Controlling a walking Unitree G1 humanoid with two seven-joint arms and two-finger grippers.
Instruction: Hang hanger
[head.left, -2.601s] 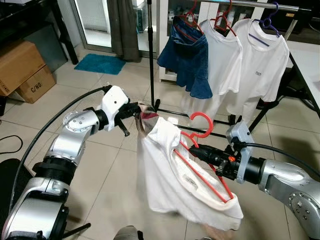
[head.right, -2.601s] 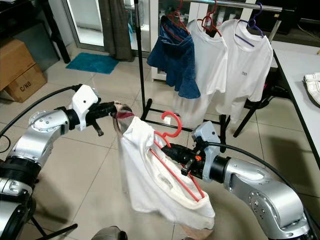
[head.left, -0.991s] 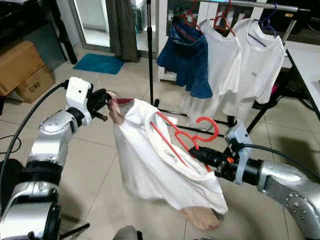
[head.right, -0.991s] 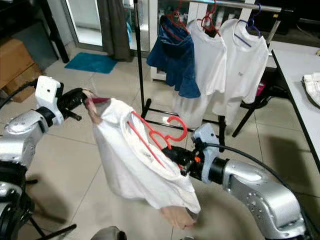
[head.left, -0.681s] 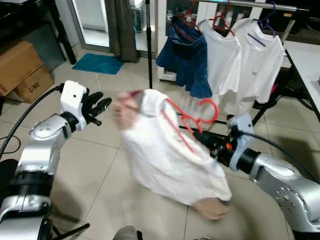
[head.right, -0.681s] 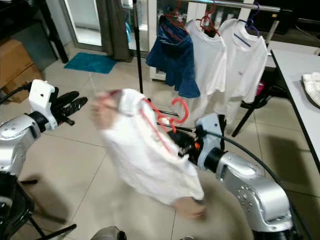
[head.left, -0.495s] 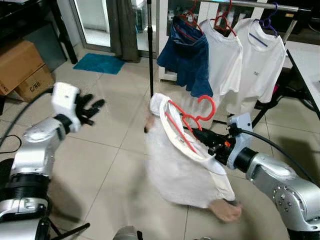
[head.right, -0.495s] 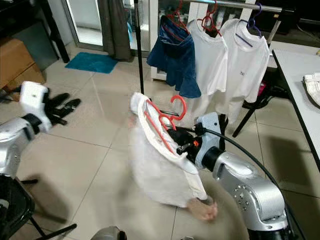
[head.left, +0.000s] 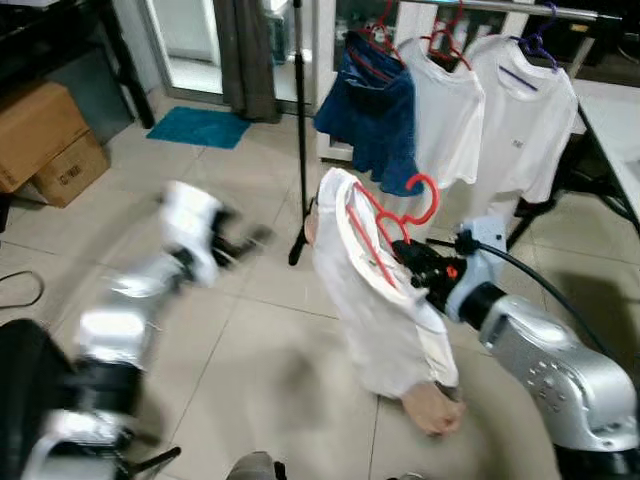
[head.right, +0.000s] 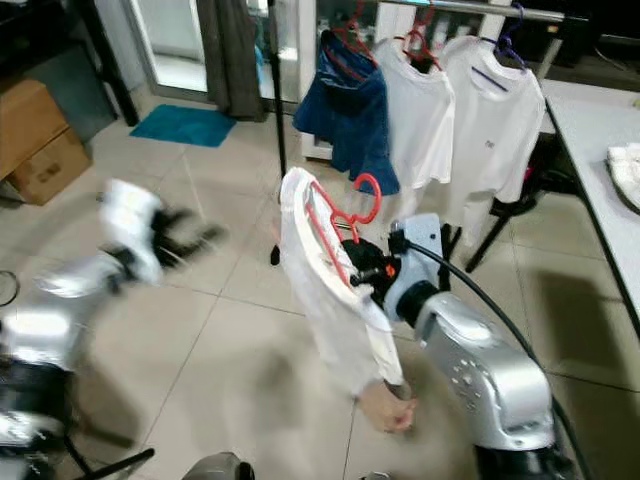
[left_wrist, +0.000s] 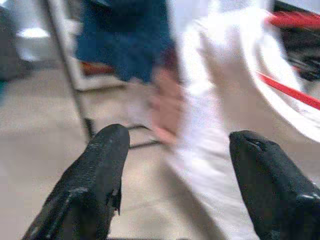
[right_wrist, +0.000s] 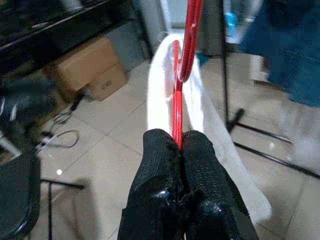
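My right gripper (right_wrist: 179, 145) is clamped on the red hanger (head.left: 385, 232) at its neck, fingers pinched tight on the wire with the hook standing up above them, so I can offer that hook to the rail (head.left: 520, 10) without changing my hold. A white shirt (head.left: 365, 290) is draped on the hanger and drops below my wrist almost to the floor; holding at the neck lets it fall free instead of bunching round my fingers. The hanger sits out in front of the rack, lower than the rail and well short of it, so I judge the lift and the hooking are yet to do. My left gripper (left_wrist: 175, 165) is spread wide and holds nothing; it is out to my left, blurred, apart from the shirt. On the rail hang a blue garment (head.left: 375, 110) and two white shirts (head.left: 480, 110), each on its own hanger, crowded together. A cardboard box (head.left: 45, 140) stands on the floor off to my left; I cannot see inside it.
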